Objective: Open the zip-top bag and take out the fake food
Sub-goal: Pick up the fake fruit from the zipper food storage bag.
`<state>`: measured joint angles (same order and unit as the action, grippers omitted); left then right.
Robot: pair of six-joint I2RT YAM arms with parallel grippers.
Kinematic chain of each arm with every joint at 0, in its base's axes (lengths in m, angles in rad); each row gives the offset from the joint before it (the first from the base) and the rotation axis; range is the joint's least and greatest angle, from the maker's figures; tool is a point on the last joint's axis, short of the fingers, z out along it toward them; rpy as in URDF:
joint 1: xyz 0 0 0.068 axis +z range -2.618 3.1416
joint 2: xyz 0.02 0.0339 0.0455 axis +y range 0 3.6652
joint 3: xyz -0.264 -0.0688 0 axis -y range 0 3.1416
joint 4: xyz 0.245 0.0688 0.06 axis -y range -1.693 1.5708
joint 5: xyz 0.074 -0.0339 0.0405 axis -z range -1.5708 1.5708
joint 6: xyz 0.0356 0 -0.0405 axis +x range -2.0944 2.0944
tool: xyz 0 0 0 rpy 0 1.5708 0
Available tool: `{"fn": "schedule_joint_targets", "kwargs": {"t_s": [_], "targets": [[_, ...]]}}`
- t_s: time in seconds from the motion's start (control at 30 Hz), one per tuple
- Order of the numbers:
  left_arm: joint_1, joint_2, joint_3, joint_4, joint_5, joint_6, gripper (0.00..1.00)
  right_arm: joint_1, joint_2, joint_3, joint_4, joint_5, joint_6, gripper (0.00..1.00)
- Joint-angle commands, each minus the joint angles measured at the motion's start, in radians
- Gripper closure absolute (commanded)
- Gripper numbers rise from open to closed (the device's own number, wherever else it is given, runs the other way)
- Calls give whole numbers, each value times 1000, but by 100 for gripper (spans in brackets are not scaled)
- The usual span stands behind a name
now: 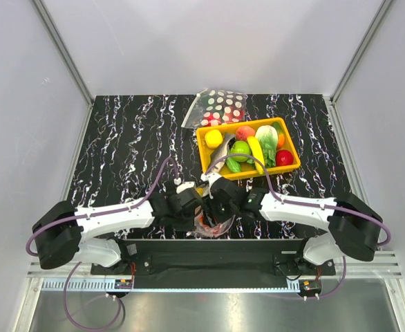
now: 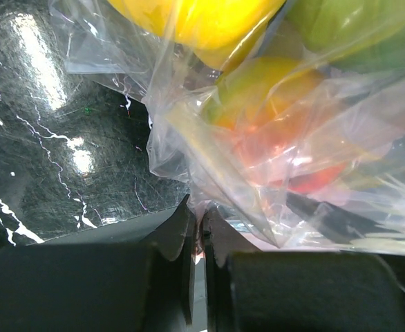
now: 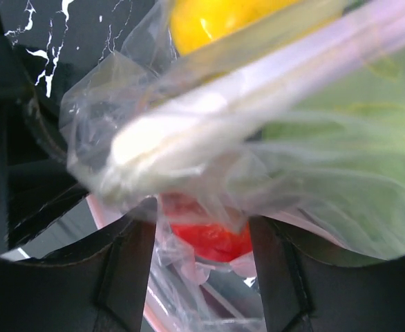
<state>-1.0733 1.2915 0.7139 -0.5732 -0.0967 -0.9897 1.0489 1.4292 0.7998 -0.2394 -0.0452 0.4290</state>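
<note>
Zip-top bag point(image 1: 211, 224) lies on the counter point(image 1: 119, 152) on the near side of the yellow tray point(image 1: 200, 149), toward the arm bases, bunched between the two wrists. Fake food point(image 2: 258, 90) shows through the film as yellow, orange, red and green pieces. The tray holds more toy produce. A polka-dot bag point(image 1: 220, 105) lies on the tray's far side and is not involved.

Left gripper point(image 2: 197, 216): fingers point(image 2: 175, 232) pressed together, with a fold of film running into the seam between them. Reads as a pinch on the bag wall. Cannot tell whether that fold is the lip beside the zip or lower film.

Right gripper point(image 3: 202, 256): fingers point(image 3: 130, 266) apart, straddling bunched film with a red piece point(image 3: 213, 238) between them, not clamped on anything. The pale pink zip strip point(image 3: 258, 90) crosses the right wrist view, blurred. Cannot tell whether the zip is sealed or parted.

Step in hand (judgement): getting a second hold so the mouth can be pulled apart.

Notes for doing it well:
- Close the right fingers on film only, on the lip opposite the left pinch. Closing on the red piece would grip both walls together.
- Take the lip close beside the zip strip, since lower film will only stretch.
- Pull the two holds apart gently. The film is thin and slippery, so a sharp tug may slide it out of the left pinch.
- Keep the bag low on the tray's near side so loosened pieces do not roll off the counter.
</note>
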Motion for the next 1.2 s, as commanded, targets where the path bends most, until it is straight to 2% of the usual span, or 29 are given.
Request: {"fn": "schedule_joint_targets", "kwargs": {"t_s": [0.0, 0.2, 0.5, 0.73, 0.93, 1.1, 1.13, 1.17], "targets": [[-1, 9, 35, 15, 20, 22, 95, -6, 33, 15, 63, -1, -41, 38], [-1, 6, 30, 25, 29, 28, 95, -7, 100, 45, 77, 15, -73, 35], [-1, 22, 38, 32, 54, 46, 96, -6, 116, 65, 124, 4, -124, 31], [-1, 37, 44, 33, 63, 54, 95, -3, 60, 30, 202, -33, -160, 29], [-1, 43, 45, 36, 68, 54, 96, -4, 128, 33, 215, -90, -170, 29], [-1, 34, 41, 35, 66, 48, 95, -3, 180, 35, 210, -127, -170, 32], [-1, 31, 39, 33, 65, 46, 95, -3, 188, 47, 194, -134, -171, 34], [-1, 28, 36, 30, 63, 45, 96, -1, 201, 52, 189, -142, -176, 41]]}}
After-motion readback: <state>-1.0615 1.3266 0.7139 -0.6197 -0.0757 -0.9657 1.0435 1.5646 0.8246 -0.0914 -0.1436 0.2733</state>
